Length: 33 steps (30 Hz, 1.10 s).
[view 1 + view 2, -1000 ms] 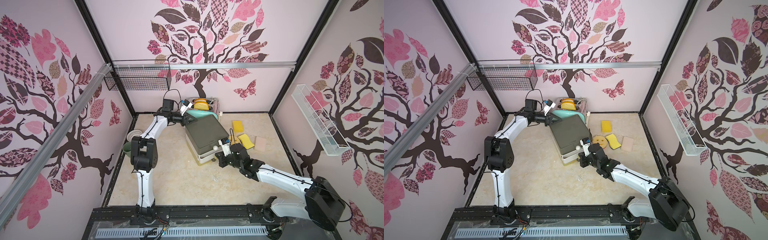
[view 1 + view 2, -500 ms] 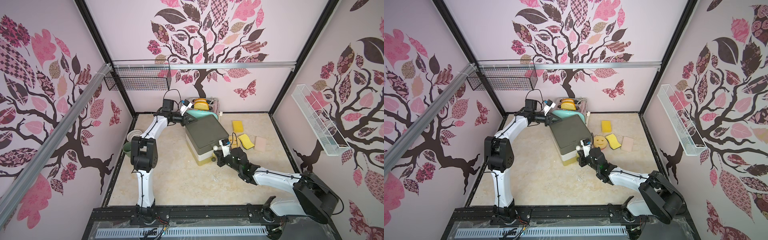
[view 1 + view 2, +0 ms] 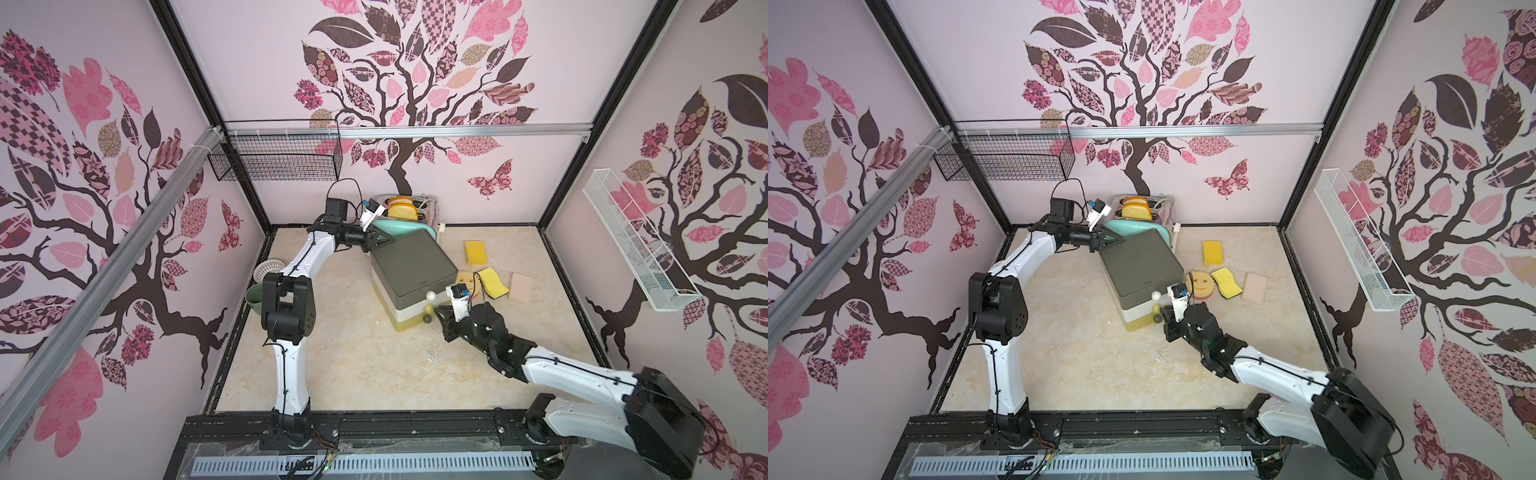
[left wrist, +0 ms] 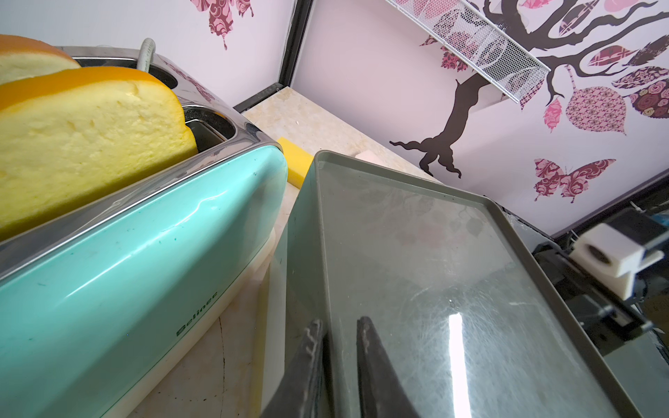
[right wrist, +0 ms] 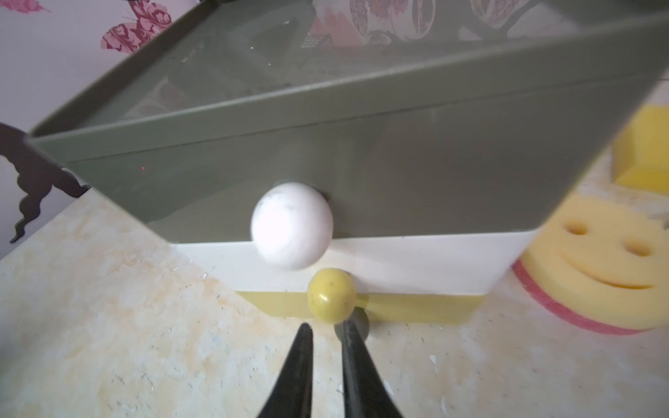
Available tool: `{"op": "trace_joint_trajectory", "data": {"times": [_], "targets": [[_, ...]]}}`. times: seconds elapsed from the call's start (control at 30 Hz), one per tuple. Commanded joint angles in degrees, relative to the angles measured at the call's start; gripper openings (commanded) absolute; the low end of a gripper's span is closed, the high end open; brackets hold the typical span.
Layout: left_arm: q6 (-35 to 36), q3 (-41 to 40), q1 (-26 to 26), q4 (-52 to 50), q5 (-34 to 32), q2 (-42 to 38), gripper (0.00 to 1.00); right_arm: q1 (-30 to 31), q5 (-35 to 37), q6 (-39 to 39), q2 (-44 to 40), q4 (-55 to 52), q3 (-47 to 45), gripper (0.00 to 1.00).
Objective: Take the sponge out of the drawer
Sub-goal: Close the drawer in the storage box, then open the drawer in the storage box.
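A small drawer unit (image 3: 411,266) (image 3: 1140,266) with a grey-green top has all three of its drawers shut, so their insides are hidden. My left gripper (image 3: 388,240) (image 4: 340,322) is shut on the back rim of the unit's top. In front of the unit, my right gripper (image 3: 438,311) (image 5: 325,325) stands open by a narrow gap with nothing between its fingers. Its tips are just below the yellow knob (image 5: 331,300). The dark bottom knob (image 5: 358,322) is partly behind one finger. Several sponges lie on the table to the right of the unit, among them a smiley-face sponge (image 3: 1202,284) (image 5: 601,267).
A mint toaster (image 3: 405,224) holding bread slices stands right behind the unit. A yellow square sponge (image 3: 475,252), a yellow scrub sponge (image 3: 492,282) and a pale pink sponge (image 3: 520,287) lie on the right. A green bowl (image 3: 254,297) and a white strainer (image 3: 268,268) sit by the left wall.
A drawer that stood pulled out a second ago is now pushed in flush. My right gripper followed it toward the unit and its jaws have parted. The left arm has not moved.
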Motion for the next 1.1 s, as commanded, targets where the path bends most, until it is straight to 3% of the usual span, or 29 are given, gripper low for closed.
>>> {"op": "trace_joint_trajectory", "data": {"times": [0.0, 0.13, 0.2, 0.27, 0.57, 1.07], "targets": [[1.96, -3.18, -0.53, -5.52, -2.91, 3.92, 0.20, 0.09, -0.83, 6.98, -6.54, -14.10, -2.19, 0.39], [1.95, -3.13, -0.44, -5.70, -2.61, 4.02, 0.20, 0.09, -6.06, 11.44, -6.11, -13.94, -4.12, 0.58], [2.04, -3.12, -0.30, -5.75, -2.50, 3.87, 0.20, 0.09, -6.38, 13.72, -6.02, -8.65, -6.72, 0.74], [2.21, -3.12, -0.21, -6.05, -2.42, 3.65, 0.20, -0.30, -5.28, 16.04, -6.06, -1.18, -10.35, 0.82], [1.79, -3.29, -0.03, -5.62, -1.72, 3.22, 0.20, -8.79, -13.71, 23.42, 5.25, 21.90, -16.59, 0.77], [1.17, -3.54, 0.09, -4.67, -1.11, 3.25, 0.20, -10.81, -20.44, 31.17, 37.19, 57.07, -15.13, 0.71]]}}
